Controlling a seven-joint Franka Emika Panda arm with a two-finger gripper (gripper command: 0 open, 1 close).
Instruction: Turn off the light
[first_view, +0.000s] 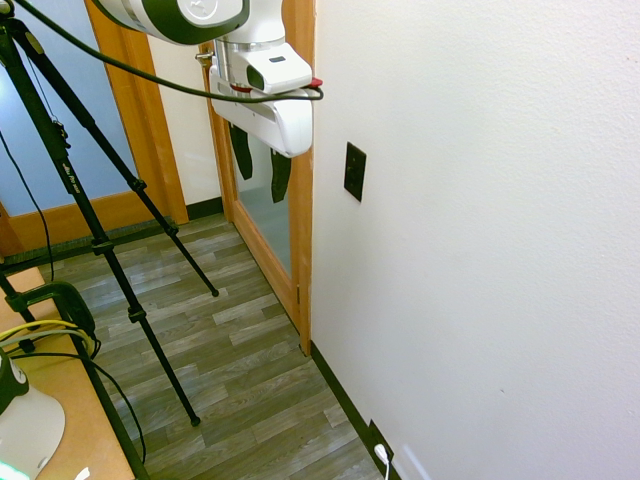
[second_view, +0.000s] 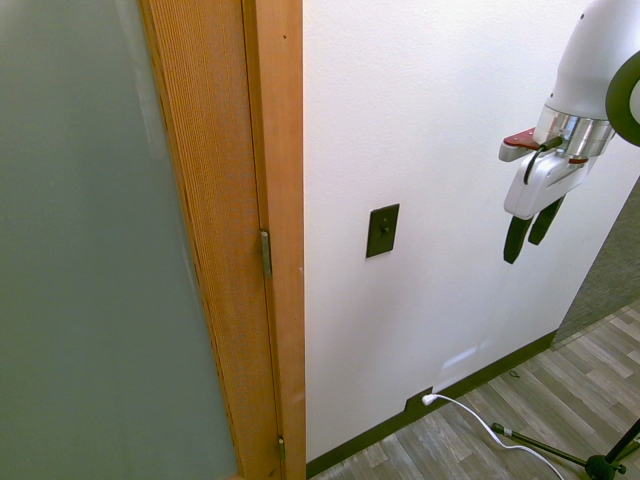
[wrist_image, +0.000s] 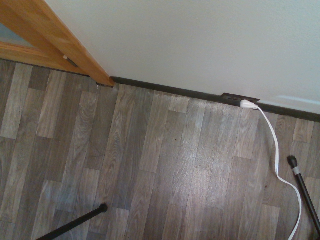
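Note:
No lamp shows in any view. The light's switch is a small flat black upright plate on the white wall, just beside the wooden door frame; it also shows as the switch in the second exterior view. My gripper hangs in the air with its dark fingers pointing down, open and holding nothing. It stays well off the wall, about level with the switch and apart from it. In the second exterior view the gripper is to the right of the switch. The wrist view shows floor and baseboard.
A wooden door frame with frosted glass borders the wall. Low on the wall, a black socket plate holds a white plug with a white cable trailing over the grey plank floor. A desk corner sits at lower left.

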